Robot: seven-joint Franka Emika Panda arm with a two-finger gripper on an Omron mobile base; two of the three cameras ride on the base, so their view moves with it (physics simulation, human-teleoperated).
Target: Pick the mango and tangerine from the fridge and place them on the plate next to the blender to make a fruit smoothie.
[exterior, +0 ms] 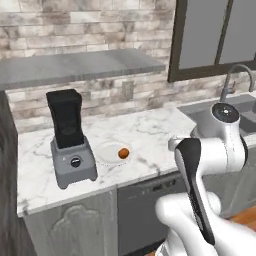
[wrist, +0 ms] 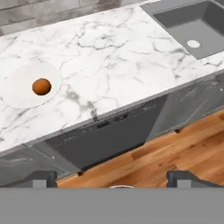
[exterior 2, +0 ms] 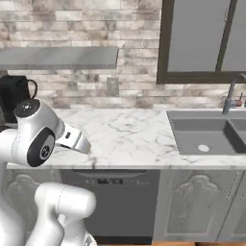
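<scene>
**One Fruit Plated, One Left to Fetch**

From the left base view, a small orange fruit, most likely the tangerine (exterior: 123, 152), lay on the plate (exterior: 107, 155), which sat on the marble bench (exterior: 145, 132) just beside the blender (exterior: 70, 140). The white arm stood folded in the foreground, clear of the plate, with the sink (exterior: 240, 112) and its tap off to the right. No second fruit lay on the plate or the bench.

From the right base view, the arm's upper joints rose at the left, partly covering the blender's black jar (exterior 2: 13, 98). The bench (exterior 2: 129, 134) stretched away to the sink (exterior 2: 206, 134), with the dark dishwasher front (exterior 2: 113, 202) below.

In the hand view, the camera looked down from out in front of the bench edge. The plate (wrist: 17, 89) showed at upper left with the fruit (wrist: 41, 86) resting on it, well apart from the gripper (wrist: 112, 178), whose jaws stood wide open and held nothing. The wooden floor (wrist: 166, 153) and dishwasher (wrist: 100, 140) lay beneath.

By the look of it, the first delivery was done and the mango was outstanding. The next move called for turning toward the fridge, finding the mango on its shelves and closing the jaws on it.
</scene>
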